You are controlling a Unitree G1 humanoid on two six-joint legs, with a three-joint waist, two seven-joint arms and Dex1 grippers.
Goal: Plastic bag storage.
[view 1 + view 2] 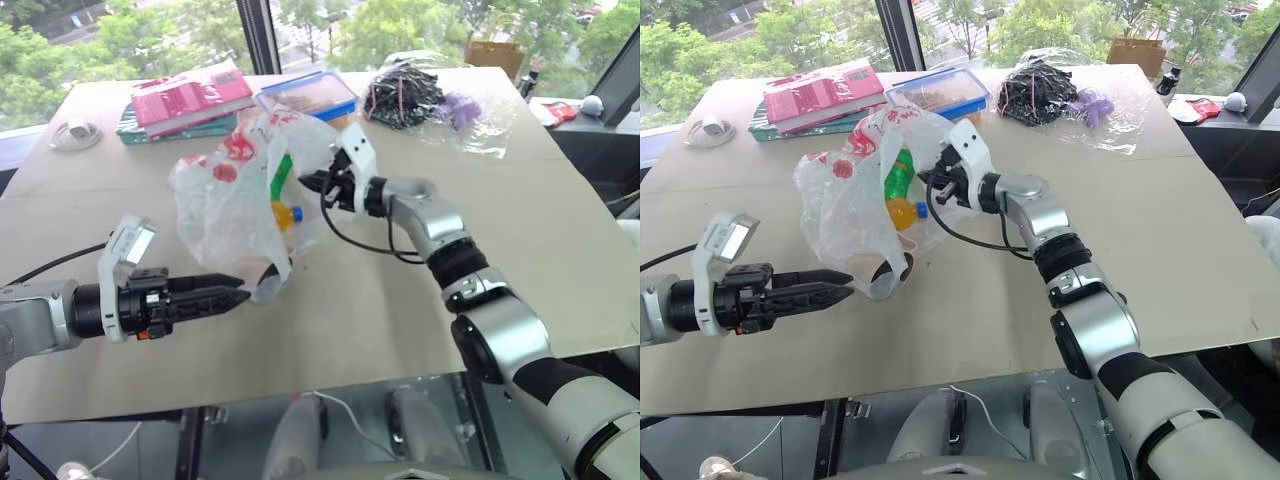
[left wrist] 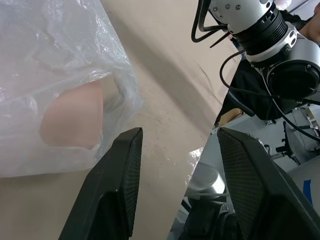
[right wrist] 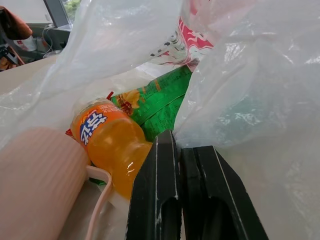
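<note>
The plastic bag (image 1: 225,200), thin translucent white with red print, stands crumpled in the middle of the table. Inside it lie an orange drink bottle (image 3: 112,145), a green snack packet (image 3: 160,102) and a pink ribbed cup (image 3: 40,180). At the bag's right edge my right gripper (image 1: 308,181) is shut, with the bag's film pinched at its tips (image 3: 177,142). Nearer the table's front left, my left gripper (image 1: 238,290) points at the bag's lower corner and stands just short of it. It is open, with nothing between its fingers (image 2: 125,170).
At the back of the table lie pink books (image 1: 190,98), a blue-lidded container (image 1: 310,93), and clear wrap with black cables (image 1: 405,95) and a purple item (image 1: 460,108). A white coiled cable (image 1: 75,132) sits far left. The table's front edge (image 1: 300,385) is near.
</note>
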